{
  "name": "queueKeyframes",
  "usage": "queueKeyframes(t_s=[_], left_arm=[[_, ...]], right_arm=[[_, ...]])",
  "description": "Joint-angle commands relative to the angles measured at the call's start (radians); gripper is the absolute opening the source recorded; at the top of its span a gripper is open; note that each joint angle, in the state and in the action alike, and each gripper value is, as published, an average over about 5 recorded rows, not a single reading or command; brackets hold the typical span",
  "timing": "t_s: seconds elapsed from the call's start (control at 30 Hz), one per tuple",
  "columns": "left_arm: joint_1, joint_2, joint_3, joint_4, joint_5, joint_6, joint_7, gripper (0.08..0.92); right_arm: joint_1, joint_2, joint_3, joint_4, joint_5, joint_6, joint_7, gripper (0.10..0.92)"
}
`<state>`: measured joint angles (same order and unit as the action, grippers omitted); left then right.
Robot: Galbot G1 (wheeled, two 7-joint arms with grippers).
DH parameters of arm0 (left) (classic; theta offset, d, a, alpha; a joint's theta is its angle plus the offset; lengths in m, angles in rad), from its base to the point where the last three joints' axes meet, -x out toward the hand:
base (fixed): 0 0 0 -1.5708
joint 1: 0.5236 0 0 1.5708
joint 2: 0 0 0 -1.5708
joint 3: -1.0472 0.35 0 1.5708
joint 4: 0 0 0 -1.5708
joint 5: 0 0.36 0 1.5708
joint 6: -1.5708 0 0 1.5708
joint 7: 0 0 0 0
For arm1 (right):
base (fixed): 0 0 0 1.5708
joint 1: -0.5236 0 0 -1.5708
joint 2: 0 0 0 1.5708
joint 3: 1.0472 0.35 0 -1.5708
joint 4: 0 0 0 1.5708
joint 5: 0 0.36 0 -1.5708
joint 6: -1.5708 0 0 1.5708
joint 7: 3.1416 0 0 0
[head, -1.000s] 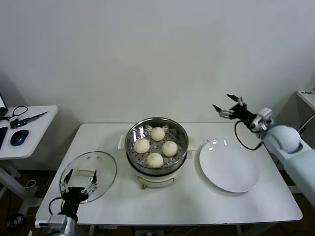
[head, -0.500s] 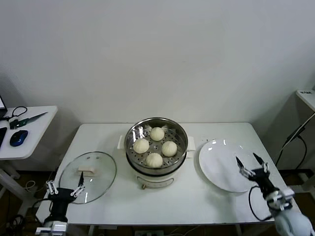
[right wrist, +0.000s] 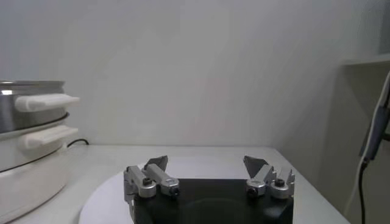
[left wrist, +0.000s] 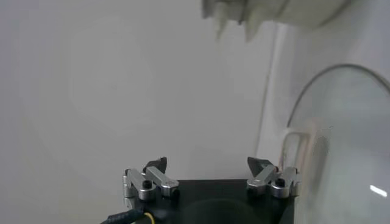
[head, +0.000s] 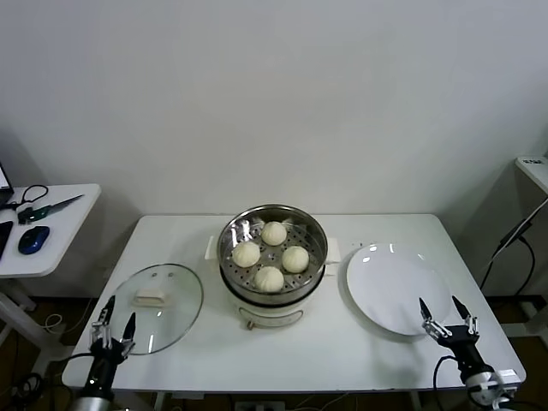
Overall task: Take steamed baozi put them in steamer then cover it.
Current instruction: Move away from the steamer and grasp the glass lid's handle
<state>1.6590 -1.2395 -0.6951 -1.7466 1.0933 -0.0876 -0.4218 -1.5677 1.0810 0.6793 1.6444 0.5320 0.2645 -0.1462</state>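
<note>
Several cream-white steamed baozi (head: 274,233) lie on the perforated tray inside the steel steamer (head: 229,274), which stands uncovered at the table's middle. The cover (head: 175,317), clear glass with a cream handle (head: 151,298), lies flat on the table left of the pot. My left gripper (head: 114,327) is open and empty at the front left edge, just short of the cover's rim (left wrist: 323,79). My right gripper (head: 445,315) is open and empty at the front right, beside the plate. In the right wrist view the gripper (right wrist: 206,162) faces the back wall across the plate.
A flat white round plate (head: 398,288) lies bare to the right of the steamer. A side table (head: 60,248) with a mouse and cables stands at the far left. A shelf (head: 535,164) and a hanging cable are at the far right. A white wall runs behind.
My right arm dropped from high at the back right to the table's front right edge by the plate. My left gripper turned and shifted a little to the left.
</note>
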Motion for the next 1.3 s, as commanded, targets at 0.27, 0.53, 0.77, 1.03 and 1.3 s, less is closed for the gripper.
queueKeyframes(t_s=[0.27,0.53,0.77,1.03,1.3], left_arm=[[-0.107,0.031,0.029,0.152,0.268,0.025,-0.054,0.823],[-0.261,0.011,0.065,0.272,0.269,0.043,-0.004,0.823],[-0.355,0.021,0.092,0.379,0.273,0.045,0.010,0.823],[-0.406,0.028,0.113,0.444,0.275,0.049,0.023,0.820],[-0.420,0.032,0.111,0.440,0.260,0.056,0.012,0.640]], right_arm=[[-0.081,0.091,0.030,0.090,-0.069,0.006,0.001,0.823],[-0.107,0.103,0.054,0.120,-0.067,0.011,-0.005,0.823],[-0.117,0.109,0.063,0.140,-0.066,0.013,-0.005,0.823],[-0.117,0.114,0.058,0.134,-0.075,0.014,-0.006,0.823],[-0.102,0.119,0.046,0.128,-0.087,0.010,-0.003,0.823]])
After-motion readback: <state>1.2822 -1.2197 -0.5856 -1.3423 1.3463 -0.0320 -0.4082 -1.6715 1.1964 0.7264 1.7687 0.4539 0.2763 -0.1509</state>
